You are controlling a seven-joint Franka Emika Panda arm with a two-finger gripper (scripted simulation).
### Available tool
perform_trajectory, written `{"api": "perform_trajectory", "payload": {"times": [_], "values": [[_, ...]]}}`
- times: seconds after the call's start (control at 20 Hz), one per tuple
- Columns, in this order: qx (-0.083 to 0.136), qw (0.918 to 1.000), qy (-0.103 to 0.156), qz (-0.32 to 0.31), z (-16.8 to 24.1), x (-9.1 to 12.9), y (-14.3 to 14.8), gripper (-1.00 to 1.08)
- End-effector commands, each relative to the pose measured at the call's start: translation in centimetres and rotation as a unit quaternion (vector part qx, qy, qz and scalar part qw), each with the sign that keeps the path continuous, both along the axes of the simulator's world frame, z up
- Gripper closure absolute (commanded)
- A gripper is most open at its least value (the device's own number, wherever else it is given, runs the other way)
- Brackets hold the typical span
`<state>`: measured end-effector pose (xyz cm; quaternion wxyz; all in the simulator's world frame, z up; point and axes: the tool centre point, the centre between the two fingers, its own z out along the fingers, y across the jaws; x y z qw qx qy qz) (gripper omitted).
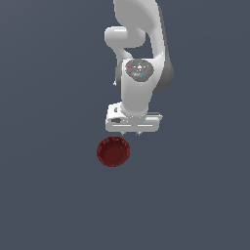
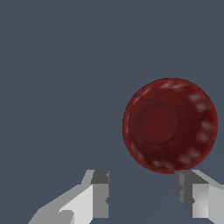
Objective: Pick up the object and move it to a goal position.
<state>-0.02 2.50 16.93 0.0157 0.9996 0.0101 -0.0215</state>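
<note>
On the bare bench the bowl [image 1: 113, 151] sits just beside my gripper [image 1: 133, 133], offset from it and untouched. Its jaws stand wide open, empty. I'd centre them over the rim before descending, then close across the bowl's sloping sides.

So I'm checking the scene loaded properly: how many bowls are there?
1. The dark red bowl sits on the grey surface, just ahead of the open gripper and not between its fingers. Neither view shows another.
</note>
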Motion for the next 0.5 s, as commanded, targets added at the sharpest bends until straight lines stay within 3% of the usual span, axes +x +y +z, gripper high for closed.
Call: {"api": "perform_trajectory", "payload": {"times": [0.0, 0.45], "values": [[-0.004, 0.9999, 0.006, -0.015, -0.4, 0.5, -0.1, -0.20], [-0.032, 0.9938, 0.036, -0.100, -3.0, 3.1, -0.9, -0.20]]}}
